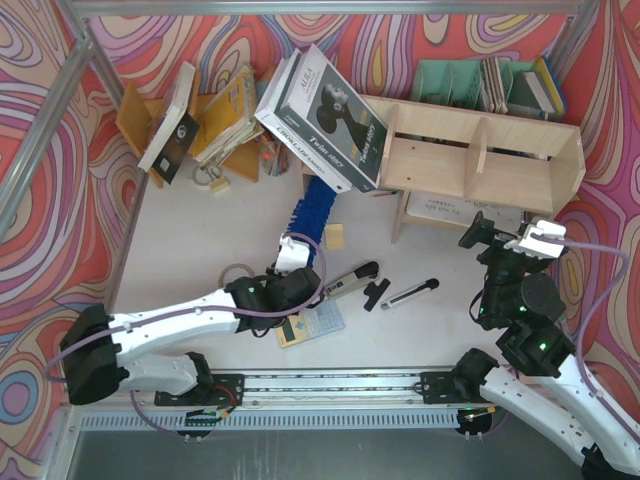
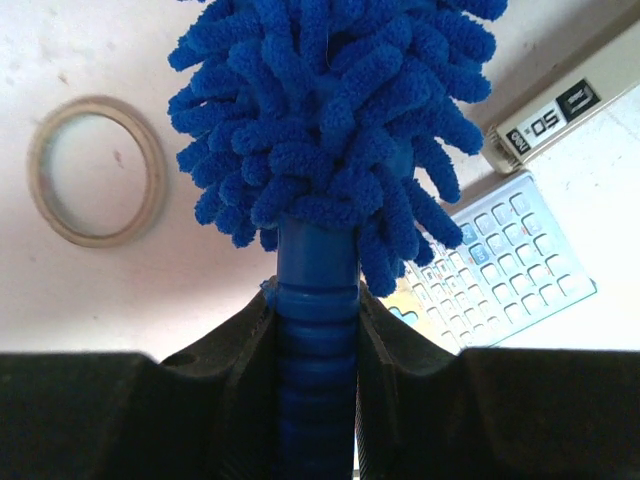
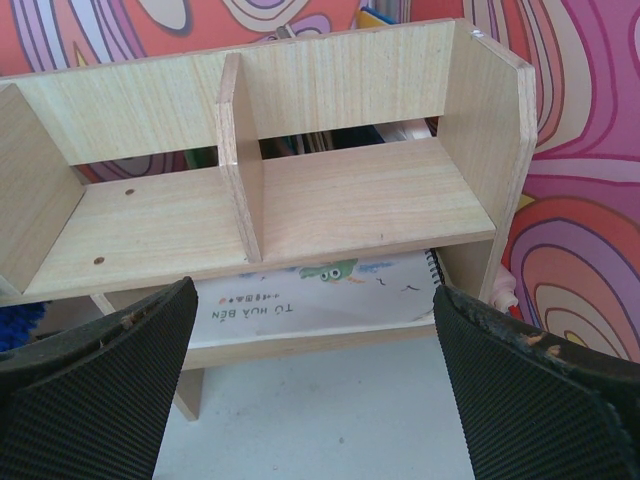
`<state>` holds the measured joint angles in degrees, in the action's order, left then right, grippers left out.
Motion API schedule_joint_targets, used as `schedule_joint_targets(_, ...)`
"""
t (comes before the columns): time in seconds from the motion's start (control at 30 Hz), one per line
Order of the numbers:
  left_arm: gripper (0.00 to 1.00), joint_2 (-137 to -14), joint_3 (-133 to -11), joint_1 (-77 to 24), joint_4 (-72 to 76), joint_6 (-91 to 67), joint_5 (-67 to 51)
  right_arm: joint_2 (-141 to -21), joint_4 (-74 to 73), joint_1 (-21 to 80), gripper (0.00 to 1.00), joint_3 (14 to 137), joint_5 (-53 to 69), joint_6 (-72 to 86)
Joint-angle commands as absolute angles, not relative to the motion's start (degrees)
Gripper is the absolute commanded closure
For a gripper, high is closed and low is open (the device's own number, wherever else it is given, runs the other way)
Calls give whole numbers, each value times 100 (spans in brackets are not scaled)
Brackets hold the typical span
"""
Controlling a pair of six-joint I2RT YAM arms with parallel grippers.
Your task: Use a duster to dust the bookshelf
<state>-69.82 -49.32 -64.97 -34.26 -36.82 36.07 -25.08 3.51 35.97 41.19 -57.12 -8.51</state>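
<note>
Left gripper (image 1: 297,252) clamped tight on the slim blue handle of the duster (image 1: 312,207), near the middle of the white table (image 1: 200,225) – the left wrist view shows both black fingers (image 2: 245,345) pressed against the ribbed handle just below the fluffy blue head (image 2: 330,110). The head points away from the arms toward the left end of the bookshelf (image 1: 480,150), its tip reaching the lower edge of a large black-and-white box (image 1: 320,115) that leans on that end; whether it touches the shelf itself cannot be told. The right gripper (image 1: 487,232) hovers in front of the shelf's right half with jaws spread wide and nothing between them. Seen from the right wrist, its ribbed pads (image 3: 100,385) frame the pale plywood unit (image 3: 330,200), where one upright divider (image 3: 240,160) splits the upper tier into compartments and a spiral-bound booklet (image 3: 320,290) lies flat in the lower tier beneath the shelf board. Behind the unit, green file holders (image 1: 445,80) stand against the back wall with books (image 1: 500,85) upright in their right-hand slots. At far left, an orange-brown book rack (image 1: 135,118) carries several leaning books (image 1: 225,110). Just beside the left gripper lie a calculator (image 2: 500,260) and a pale ring (image 2: 95,170) – a stapler-like tool (image 1: 350,280) and a pen-like stick (image 1: 410,293) rest between the two arms
</note>
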Motion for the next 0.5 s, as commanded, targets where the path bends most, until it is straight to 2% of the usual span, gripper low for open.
schedule_joint_targets(0.0,100,-7296,-4557,-6305,-3145,-4499,3548,-2402,332,3560,11,4175,-5731,-805)
schedule_joint_targets(0.2,100,-7482,-4478,-6245,-2844,-4333,3549,-2330,341,3560,11,4153,-5739,-813)
schedule_joint_targets(0.47,100,-6556,-4926,-6197,-2836,-3007,4045,-2325,343,3560,11,4157,-5739,-822)
